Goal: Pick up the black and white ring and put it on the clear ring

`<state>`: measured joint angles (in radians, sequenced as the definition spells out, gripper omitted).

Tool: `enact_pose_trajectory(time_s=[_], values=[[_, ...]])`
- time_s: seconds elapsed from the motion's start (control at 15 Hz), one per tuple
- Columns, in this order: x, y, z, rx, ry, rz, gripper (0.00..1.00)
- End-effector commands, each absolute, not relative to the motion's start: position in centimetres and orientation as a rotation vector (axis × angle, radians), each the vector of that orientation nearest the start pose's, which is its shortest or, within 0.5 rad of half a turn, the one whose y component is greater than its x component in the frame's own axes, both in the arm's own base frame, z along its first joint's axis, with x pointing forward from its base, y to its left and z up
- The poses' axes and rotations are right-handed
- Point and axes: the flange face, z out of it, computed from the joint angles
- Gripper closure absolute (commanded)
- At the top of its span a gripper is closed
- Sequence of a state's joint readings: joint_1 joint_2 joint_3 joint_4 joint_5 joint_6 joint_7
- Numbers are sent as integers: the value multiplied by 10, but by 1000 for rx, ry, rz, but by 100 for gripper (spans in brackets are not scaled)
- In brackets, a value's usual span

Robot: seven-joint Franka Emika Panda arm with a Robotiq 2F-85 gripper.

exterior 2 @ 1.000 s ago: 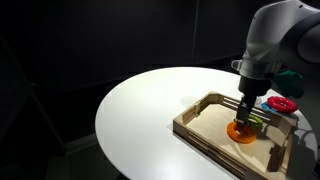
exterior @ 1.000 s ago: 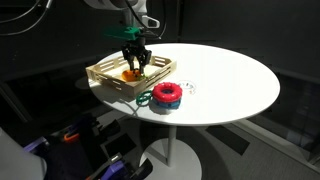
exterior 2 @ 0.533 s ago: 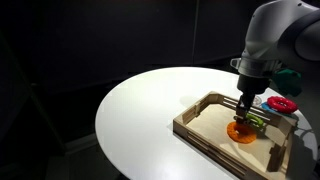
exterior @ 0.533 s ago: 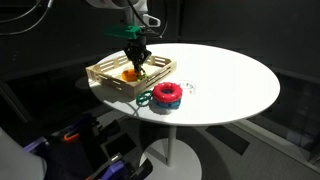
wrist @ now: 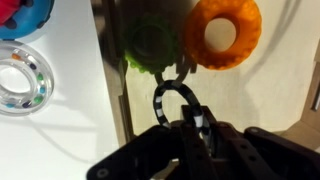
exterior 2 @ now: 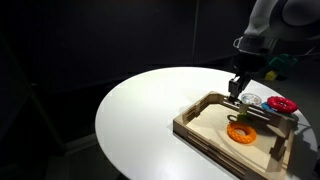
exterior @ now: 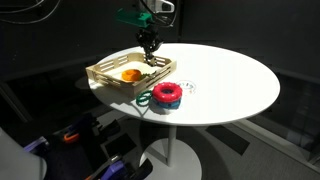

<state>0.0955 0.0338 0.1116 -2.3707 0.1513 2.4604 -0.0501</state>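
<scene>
In the wrist view the gripper point(wrist: 186, 128) comes in from the bottom edge, its jaws nearly closed on the lower part of the black and white ring point(wrist: 178, 85). The ring stands upright as an arch above the fingertips, at the frame's centre. Behind it lies the wooden tray point(wrist: 270, 90), with an orange ring point(wrist: 222, 33) at upper right and a green ring point(wrist: 150, 40) touching it at upper centre. Left of the tray wall, on the white table point(wrist: 60, 140), the clear ring point(wrist: 42, 72) lies flat at the left edge, well apart from the held ring. In both exterior views the gripper point(exterior: 150, 44) point(exterior 2: 237, 88) hangs above the far side of the tray point(exterior: 108, 78) point(exterior 2: 205, 135), clear of the orange ring point(exterior: 130, 74) point(exterior 2: 240, 133) inside it. The held ring is too small to make out there. In an exterior view the red ring point(exterior: 167, 93) sits on the table just beside the tray, near frame centre, with the clear ring point(exterior: 188, 88) faint to its right.
</scene>
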Motion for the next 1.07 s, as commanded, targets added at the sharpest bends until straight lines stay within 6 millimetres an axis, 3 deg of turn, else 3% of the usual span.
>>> enact_pose_trajectory(time_s=[0.0,0.33,0.73,1.0], values=[[512,75,354,-2983,-89,-173,95],[524,22,374,-3031,36,-278,95],[522,-34,367,-3143,94,-320,95],[516,-51,358,-3200,109,-306,95]])
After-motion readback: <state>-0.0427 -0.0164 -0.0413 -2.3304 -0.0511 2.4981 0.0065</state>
